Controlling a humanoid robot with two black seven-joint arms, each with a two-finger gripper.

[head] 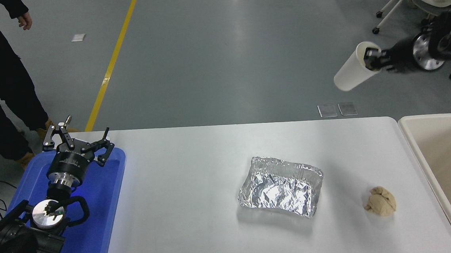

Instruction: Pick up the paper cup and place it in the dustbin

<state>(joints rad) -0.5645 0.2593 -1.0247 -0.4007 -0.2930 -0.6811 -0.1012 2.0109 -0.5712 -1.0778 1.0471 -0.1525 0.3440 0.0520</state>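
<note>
Left gripper (76, 143) is just sitting with fingers spread over the blue tray (108, 214). The dustbin (411, 137) is waiting off the table's right end. Way up high, the right gripper (369, 58) is pinching the paper cup (351, 74) by its rim, cup tilted midair.

I see the white paper cup (352, 72) tilted in mid-air, and the cream-beige dustbin (409, 137) at the table's right edge.

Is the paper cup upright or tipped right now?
Tipped. The paper cup hangs in the air, held at its rim by the right gripper, base slanting down to the left, mouth up toward the gripper.
</note>
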